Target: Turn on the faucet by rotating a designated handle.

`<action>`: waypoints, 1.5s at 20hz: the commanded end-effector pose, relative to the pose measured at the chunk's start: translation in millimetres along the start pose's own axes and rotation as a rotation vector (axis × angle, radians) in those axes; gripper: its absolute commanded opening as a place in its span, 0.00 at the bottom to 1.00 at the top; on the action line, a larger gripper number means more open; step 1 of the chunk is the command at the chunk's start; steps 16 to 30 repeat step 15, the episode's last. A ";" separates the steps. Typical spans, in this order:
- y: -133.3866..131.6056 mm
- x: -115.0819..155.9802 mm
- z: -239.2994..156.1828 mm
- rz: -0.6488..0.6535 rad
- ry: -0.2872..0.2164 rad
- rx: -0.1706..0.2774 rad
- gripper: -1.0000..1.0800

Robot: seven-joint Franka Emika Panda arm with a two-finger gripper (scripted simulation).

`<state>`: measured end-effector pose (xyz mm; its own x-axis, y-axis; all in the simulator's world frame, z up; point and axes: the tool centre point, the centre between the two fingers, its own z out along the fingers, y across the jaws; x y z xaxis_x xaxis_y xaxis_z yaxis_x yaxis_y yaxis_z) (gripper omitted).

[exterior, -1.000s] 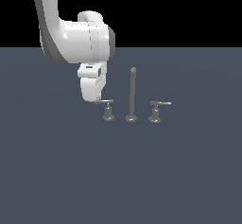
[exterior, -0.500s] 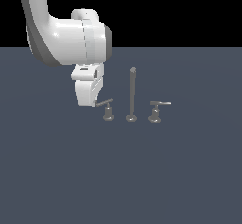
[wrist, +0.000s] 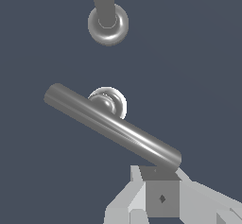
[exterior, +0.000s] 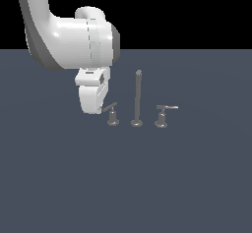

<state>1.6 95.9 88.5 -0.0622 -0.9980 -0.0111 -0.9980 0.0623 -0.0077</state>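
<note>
**Wrist view: fingertip at lever's end**

Seen from the wrist: one grey fingertip (wrist: 161, 198) right at the near end of the handle (wrist: 111, 125), apparently touching the bar. Slanted across its small round base, with the spout post's round foot beyond. Opening of the gripper (exterior: 93, 110) impossible to judge; nothing clasped. In the exterior view, low beside the faucet (exterior: 137, 99), at the lever on that view's left; twin lever (exterior: 163, 115) well apart, on the right.

text: none readable | labels: none | brands: none | numbers: none | signs: none
</note>
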 end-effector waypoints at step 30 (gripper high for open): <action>3.9 71.7 -1.4 0.023 0.011 -0.008 0.00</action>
